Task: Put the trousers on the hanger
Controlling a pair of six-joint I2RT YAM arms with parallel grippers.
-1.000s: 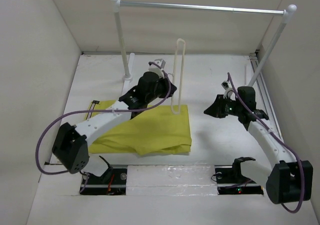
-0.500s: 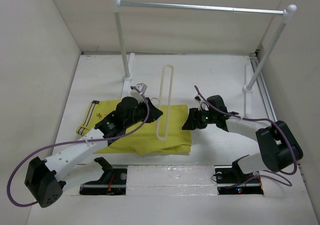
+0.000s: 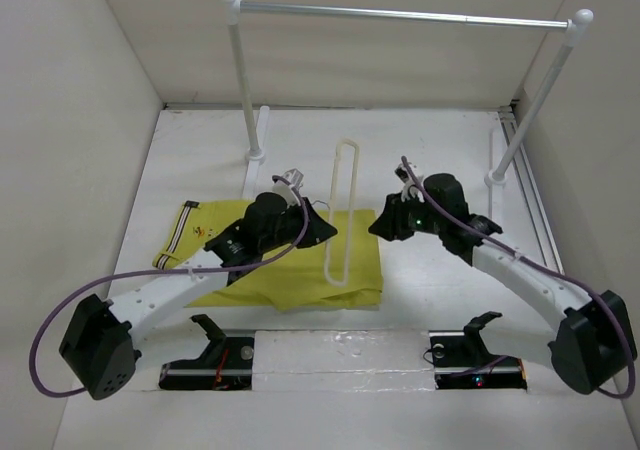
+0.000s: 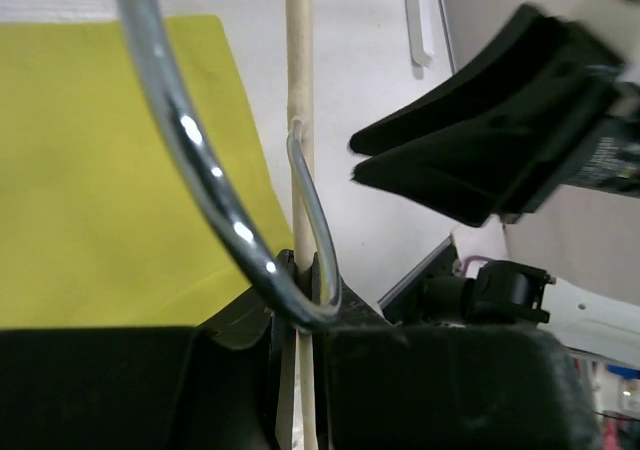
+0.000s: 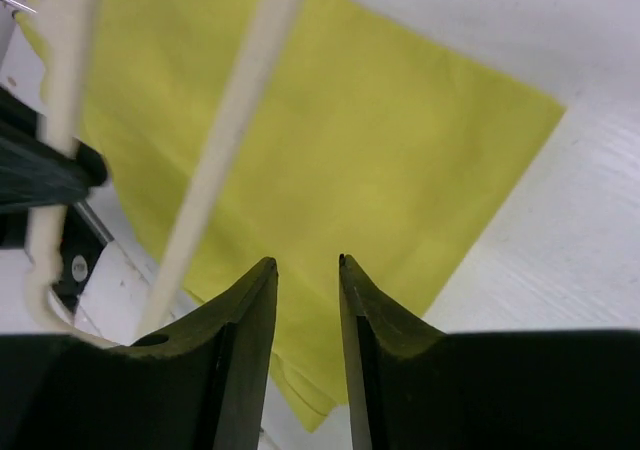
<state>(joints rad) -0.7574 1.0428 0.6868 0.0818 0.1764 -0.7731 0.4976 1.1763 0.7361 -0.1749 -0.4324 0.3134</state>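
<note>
The mustard-yellow trousers (image 3: 285, 270) lie flat on the table, with the striped waistband tab at their left end. My left gripper (image 3: 325, 230) is shut on the cream-white hanger (image 3: 345, 210) and holds it upright and edge-on over the trousers' right part. In the left wrist view the hanger's bar (image 4: 298, 70) and wire hook (image 4: 200, 160) run through my left gripper (image 4: 300, 265), with the trousers (image 4: 110, 170) below. My right gripper (image 3: 383, 225) is open and empty, just right of the hanger. In its own view my right gripper (image 5: 305, 265) hovers above the trousers (image 5: 380, 140), beside the hanger (image 5: 230, 130).
A metal rail (image 3: 400, 15) on two white posts (image 3: 243, 80) spans the back of the table. White walls close in the left, the right and the back. Both arm bases sit at the near edge.
My left gripper has carried the hanger a little forward over the trousers. My right gripper has moved left to the trousers' right edge.
</note>
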